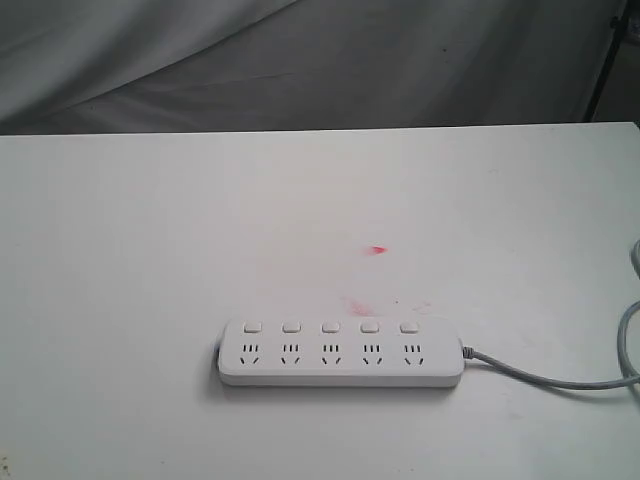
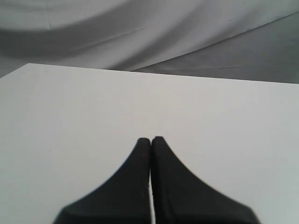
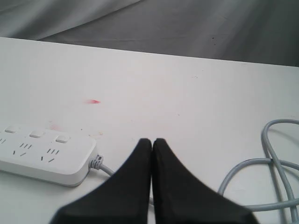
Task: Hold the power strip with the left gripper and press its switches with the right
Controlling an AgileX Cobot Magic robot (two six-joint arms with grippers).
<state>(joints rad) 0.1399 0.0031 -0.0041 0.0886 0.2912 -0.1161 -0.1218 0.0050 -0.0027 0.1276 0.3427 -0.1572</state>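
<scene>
The white power strip (image 1: pixel 340 352) lies flat on the white table (image 1: pixel 150 230), near its front edge. Its five square switches (image 1: pixel 330 327) run in a row above the socket sets. A grey cord (image 1: pixel 560 377) leaves its right end. Neither arm shows in the exterior view. In the left wrist view my left gripper (image 2: pixel 151 140) is shut with nothing in it, over bare table, and the strip is out of that view. In the right wrist view my right gripper (image 3: pixel 152 141) is shut and empty, a short way from the cord end of the power strip (image 3: pixel 44 156).
Red marks (image 1: pixel 378 250) stain the table behind the strip, with fainter smears (image 1: pixel 360 303) closer to it. Loops of grey cord (image 3: pixel 275 163) lie beside the right gripper. Grey cloth (image 1: pixel 300 60) hangs behind the table's far edge.
</scene>
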